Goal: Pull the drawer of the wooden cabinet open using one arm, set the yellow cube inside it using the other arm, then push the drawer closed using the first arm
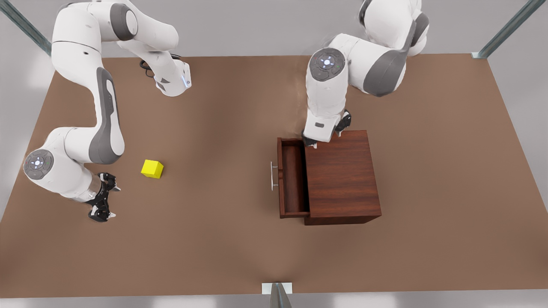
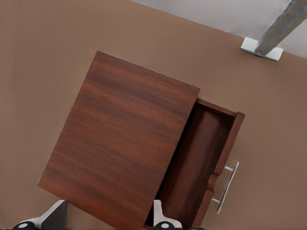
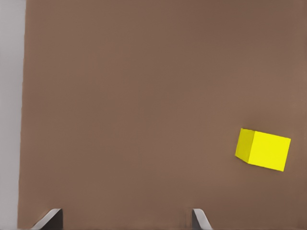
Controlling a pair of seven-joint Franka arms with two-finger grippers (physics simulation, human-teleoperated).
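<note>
Right gripper (image 1: pixel 102 201): jaws spread wide and empty, hovering over bare table at the front view's left, near the yellow cube but not over it.
Left gripper (image 1: pixel 319 139): jaws spread wide and empty, above the cabinet's back corner, next to the far end of the opened drawer; this arm appears to be drawing away from the cabinet.
Yellow cube (image 1: pixel 152 168): resting flat on the table (image 1: pixel 214 248), well apart from the cabinet, turned slightly askew to the table edges.
Drawer (image 1: pixel 293 179): pulled part way out toward the front view's left, tray empty; its long axis runs along the cabinet's front face, its handle (image 1: pixel 272 175) parallel to that axis.
Wooden cabinet (image 1: pixel 342 177): sits square on the table, front facing the cube's side.
Risk, grasp: the cube's skew could make the fingers (image 3: pixel 199 219) meet corners instead of faces, so it twists or squirts out.
Risk, placing: the opening is narrow across, so a cube carried off-centre might catch the front panel or the cabinet's top edge.
Risk, arms: the left arm hangs close to the drawer and might crowd the incoming right arm.
</note>
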